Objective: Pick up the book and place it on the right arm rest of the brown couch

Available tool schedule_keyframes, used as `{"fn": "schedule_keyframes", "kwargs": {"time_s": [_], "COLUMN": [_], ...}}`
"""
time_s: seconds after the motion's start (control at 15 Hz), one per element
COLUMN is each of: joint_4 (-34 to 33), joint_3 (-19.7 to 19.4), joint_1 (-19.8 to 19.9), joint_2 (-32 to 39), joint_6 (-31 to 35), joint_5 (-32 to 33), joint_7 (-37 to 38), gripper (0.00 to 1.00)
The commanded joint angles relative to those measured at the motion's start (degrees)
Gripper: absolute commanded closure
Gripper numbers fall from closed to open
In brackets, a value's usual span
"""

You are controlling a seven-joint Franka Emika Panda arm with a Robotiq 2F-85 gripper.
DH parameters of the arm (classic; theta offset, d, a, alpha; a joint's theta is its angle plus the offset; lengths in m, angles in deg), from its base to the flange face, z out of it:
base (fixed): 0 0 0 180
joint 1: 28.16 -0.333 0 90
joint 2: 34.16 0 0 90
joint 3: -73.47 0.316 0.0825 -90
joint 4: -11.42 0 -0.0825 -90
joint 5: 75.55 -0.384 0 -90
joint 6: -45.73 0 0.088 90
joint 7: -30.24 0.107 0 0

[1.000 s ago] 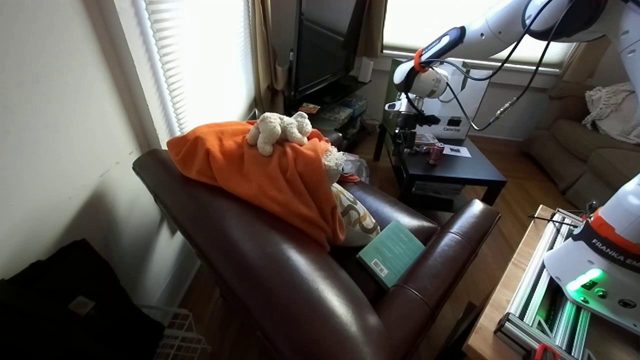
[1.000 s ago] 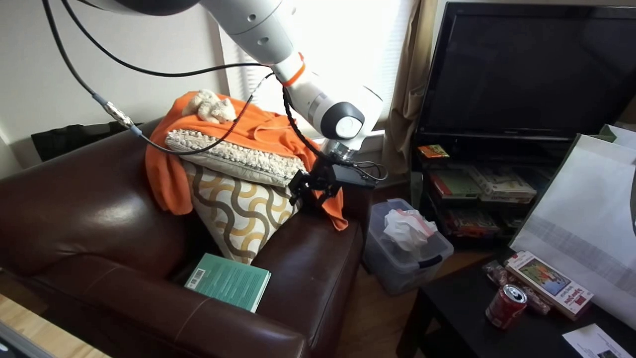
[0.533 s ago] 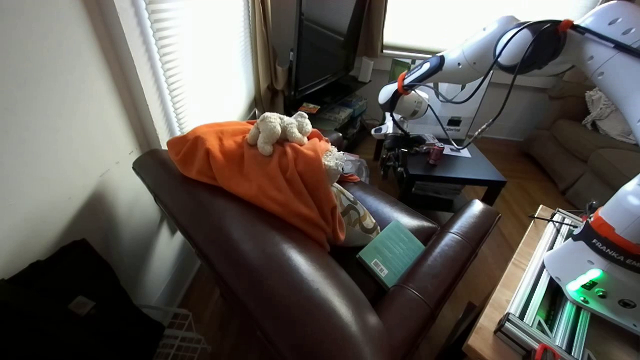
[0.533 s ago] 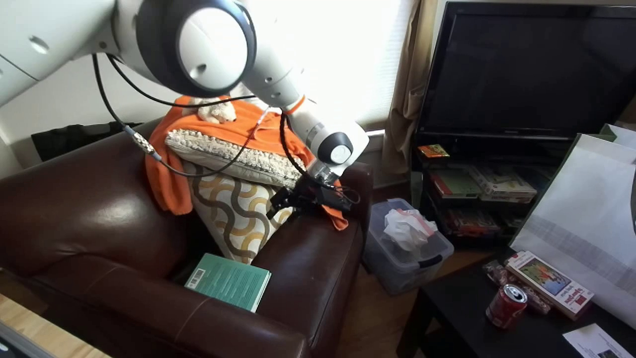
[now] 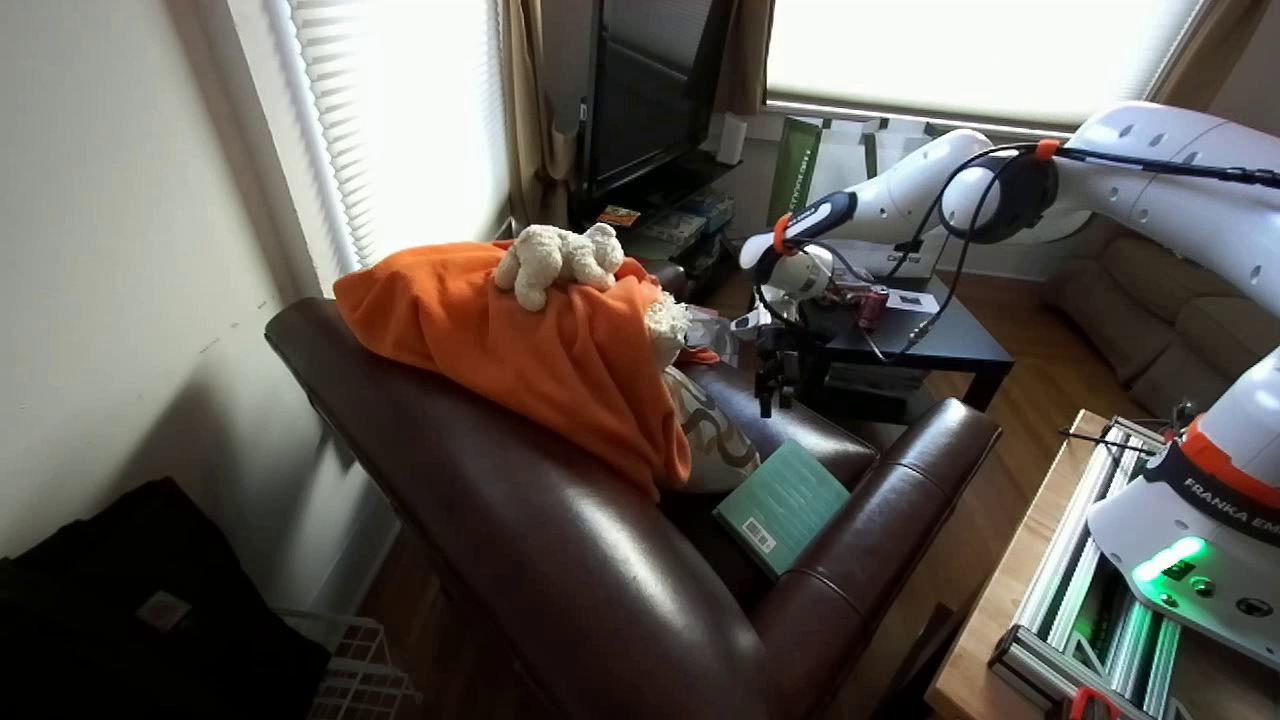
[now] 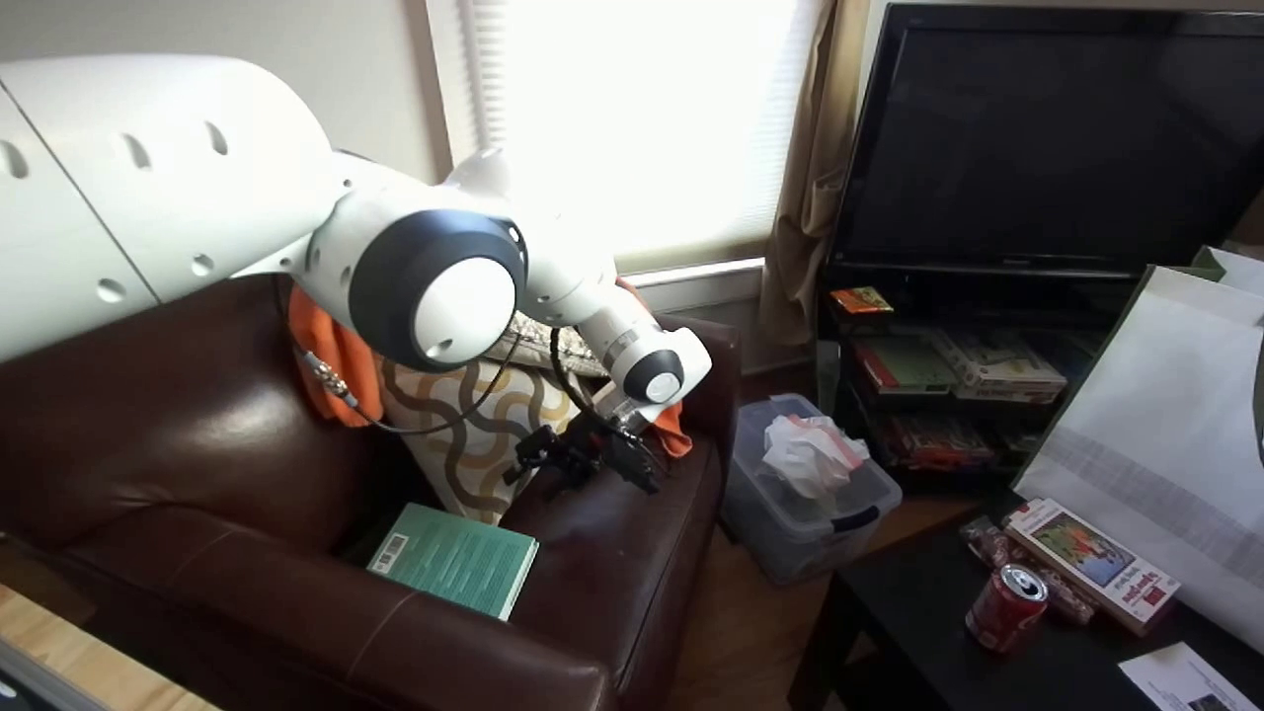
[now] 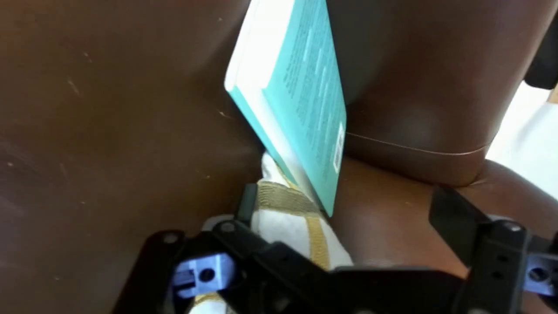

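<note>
The teal-green book [image 5: 785,508] lies barcode side up on the seat of the brown couch [image 5: 560,560], beside the right arm rest [image 5: 905,500]. The book [image 6: 454,558] and that arm [image 6: 296,602] show in both exterior views. My gripper [image 5: 776,395] is above the seat, apart from the book, near the patterned pillow. In the wrist view the gripper [image 7: 351,213] has its jaws wide apart with nothing between them. The book [image 7: 309,96] stands out beyond the fingertips there, looking tilted, with the arm rest [image 7: 418,87] to its right.
The patterned pillow [image 6: 444,425] leans close by the gripper. An orange blanket [image 5: 520,350] and a white stuffed bear [image 5: 560,262] are on the couch back. A black table [image 6: 908,632] with a red can [image 6: 1005,607] and a clear bin [image 6: 810,513] stand beyond the couch.
My open gripper has come down toward the seat and closer to the book, and the arm has lowered with it. The book has not moved.
</note>
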Motion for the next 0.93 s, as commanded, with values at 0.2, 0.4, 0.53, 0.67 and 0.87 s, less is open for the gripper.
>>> {"fn": "schedule_keyframes", "kwargs": {"time_s": [0.2, 0.4, 0.53, 0.67, 0.87], "joint_4": [-3.8, -3.2, -2.4, -3.1, -3.1], "joint_3": [-0.8, -0.8, -0.7, 0.2, 0.2], "joint_1": [-1.8, -2.6, -2.3, -2.1, -2.1], "joint_2": [2.8, 2.8, 2.8, 2.8, 2.7], "joint_6": [-1.0, -0.4, 0.0, -0.4, -0.4], "joint_5": [0.0, 0.6, 1.0, 0.9, 0.9], "joint_7": [17.8, 22.7, 23.3, 21.6, 21.4], "gripper": [0.00, 0.00, 0.00, 0.00, 0.00]}}
